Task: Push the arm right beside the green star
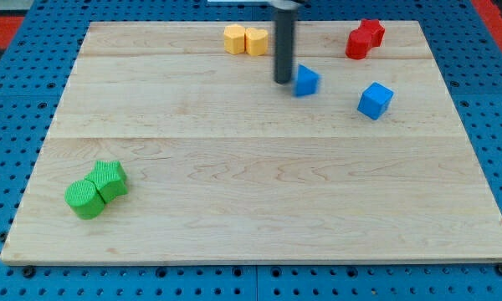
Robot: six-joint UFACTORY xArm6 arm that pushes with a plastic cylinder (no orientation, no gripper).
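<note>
Looking over the wooden bench (pixel 259 192), I am seeing my rod (pixel 284 42) coming down from the view's top, ending in my tip (pixel 284 81); there is no hand on this arm, so no open or closed state applies. The green blocks (pixel 96 190), two touching pieces whose star shape I cannot tell apart, are sitting far toward the view's bottom left of my tip. The red blocks (pixel 365 38) are lying up right, the yellow pair (pixel 245 40) up left. A blue cube (pixel 375 100) is sitting well right, and a smaller blue block (pixel 306 81) is sitting just beside my tip.
</note>
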